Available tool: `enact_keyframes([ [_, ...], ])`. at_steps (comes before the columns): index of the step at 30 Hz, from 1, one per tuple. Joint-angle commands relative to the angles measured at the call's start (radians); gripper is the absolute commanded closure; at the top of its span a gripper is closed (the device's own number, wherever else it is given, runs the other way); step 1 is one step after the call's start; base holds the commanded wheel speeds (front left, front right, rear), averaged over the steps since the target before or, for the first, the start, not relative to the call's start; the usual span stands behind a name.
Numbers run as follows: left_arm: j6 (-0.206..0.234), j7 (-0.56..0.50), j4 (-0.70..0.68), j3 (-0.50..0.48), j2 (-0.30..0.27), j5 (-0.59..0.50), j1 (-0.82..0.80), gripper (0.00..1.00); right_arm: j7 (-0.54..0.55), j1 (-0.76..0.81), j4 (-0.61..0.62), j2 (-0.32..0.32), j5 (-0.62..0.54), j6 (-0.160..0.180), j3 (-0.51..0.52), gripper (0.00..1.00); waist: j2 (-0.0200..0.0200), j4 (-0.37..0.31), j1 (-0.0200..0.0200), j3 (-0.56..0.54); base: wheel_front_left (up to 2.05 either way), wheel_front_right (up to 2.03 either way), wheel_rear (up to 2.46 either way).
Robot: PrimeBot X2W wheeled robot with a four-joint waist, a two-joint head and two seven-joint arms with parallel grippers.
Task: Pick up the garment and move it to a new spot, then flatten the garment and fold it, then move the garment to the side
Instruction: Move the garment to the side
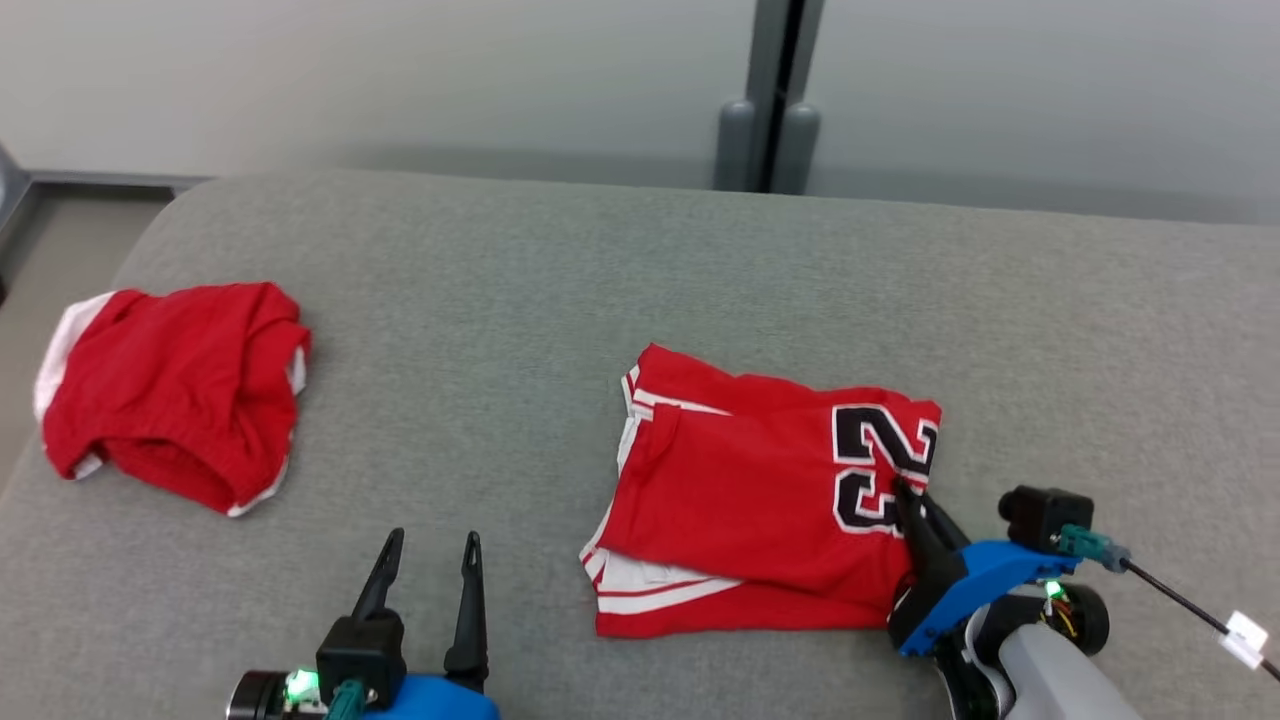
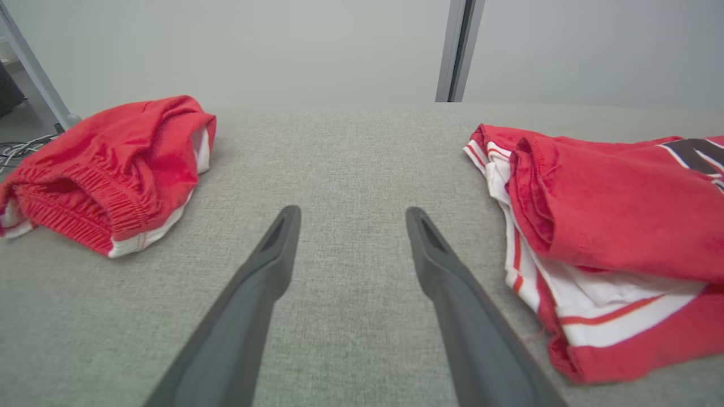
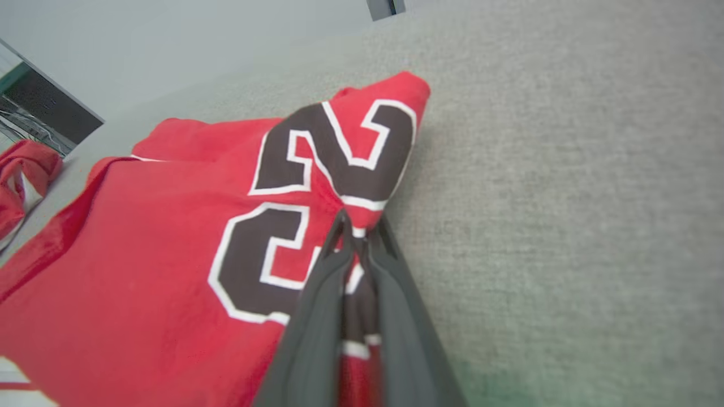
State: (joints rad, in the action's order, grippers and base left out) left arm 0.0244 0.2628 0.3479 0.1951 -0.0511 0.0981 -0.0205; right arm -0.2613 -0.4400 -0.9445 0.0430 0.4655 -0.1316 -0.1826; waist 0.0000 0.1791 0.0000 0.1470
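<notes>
1. The folded red jersey with white-and-red trim (image 1: 740, 490) lies right of centre on the near half of the grey woven padded surface (image 1: 600, 280). Its black, white-edged "23" numerals (image 1: 880, 465) face up at the right end.
2. The right gripper (image 1: 910, 500) is pressed together on the jersey's right edge. In the right wrist view its two dark fingers (image 3: 317, 294) pinch a ridge of cloth beside the lower numeral. How many layers it holds cannot be told.
3. The left gripper (image 1: 432, 545) is spread and holds nothing. It sits over bare surface, left of the jersey and apart from it.
4. A crumpled pair of red shorts with white trim (image 1: 170, 390) lies at the far left, well apart from the jersey.
5. Handling (judged): the cloth is light, soft and limp, with no stiffness of its own, and nothing about it is fragile. The woven surface probably drags on it.
6. Grip (judged): a one-edge pinch may peel off the top layer and undo the fold. A second hold on the left stacked hems (image 2: 509, 186) would help keep the layers together.
7. Stage (judged): the jersey looks folded, so the move to the side remains.
</notes>
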Motion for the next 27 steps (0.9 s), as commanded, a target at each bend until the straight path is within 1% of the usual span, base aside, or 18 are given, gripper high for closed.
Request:
enact_keyframes([
  [1, -0.005, 0.003, -0.006, -0.001, 0.001, -0.003, -0.007, 0.0, -0.004, 0.004, 0.021, 0.014, -0.01, 0.002, 0.018, 1.0, 0.0, -0.058, 0.0, -0.023, 0.0, 0.0, 0.0],
  [6, -0.012, 0.003, -0.007, 0.007, 0.001, -0.005, -0.025, 0.0, -0.005, 0.033, 0.083, 0.011, -0.03, 0.002, 0.008, 1.0, 0.0, -0.219, 0.0, -0.033, 0.0, 0.0, 0.0],
  [13, -0.021, 0.003, -0.001, 0.012, 0.0, -0.016, -0.054, 0.0, -0.005, 0.048, 0.14, 0.01, -0.032, 0.001, -0.037, 1.0, 0.0, -0.456, 0.0, -0.018, 0.0, 0.0, 0.0],
  [17, -0.026, 0.003, 0.002, 0.008, 0.0, -0.024, -0.074, 0.0, -0.005, 0.059, 0.172, 0.009, -0.024, 0.001, -0.046, 1.0, 0.0, -0.559, 0.0, 0.006, 0.0, 0.0, 0.0],
  [19, -0.031, 0.003, 0.006, 0.008, 0.0, -0.029, -0.079, 0.0, -0.005, 0.067, 0.184, 0.009, -0.022, 0.001, -0.048, 1.0, 0.0, -0.595, 0.0, 0.017, 0.0, 0.0, 0.0],
  [22, -0.042, 0.003, 0.011, 0.019, -0.001, -0.047, -0.09, 0.0, -0.005, 0.078, 0.193, 0.009, -0.032, 0.001, -0.041, 1.0, 0.0, -0.627, 0.0, 0.032, 0.0, 0.0, 0.0],
  [25, -0.048, 0.003, 0.016, 0.02, -0.002, -0.058, -0.097, 0.0, -0.005, 0.072, 0.187, 0.009, -0.068, 0.001, -0.018, 1.0, 0.0, -0.635, 0.0, 0.048, 0.0, 0.0, 0.0],
  [27, -0.053, 0.003, 0.017, 0.025, -0.002, -0.063, -0.105, 0.0, -0.005, 0.053, 0.181, 0.012, -0.106, 0.001, 0.01, 1.0, 0.0, -0.624, 0.0, 0.06, 0.0, 0.0, 0.0],
])
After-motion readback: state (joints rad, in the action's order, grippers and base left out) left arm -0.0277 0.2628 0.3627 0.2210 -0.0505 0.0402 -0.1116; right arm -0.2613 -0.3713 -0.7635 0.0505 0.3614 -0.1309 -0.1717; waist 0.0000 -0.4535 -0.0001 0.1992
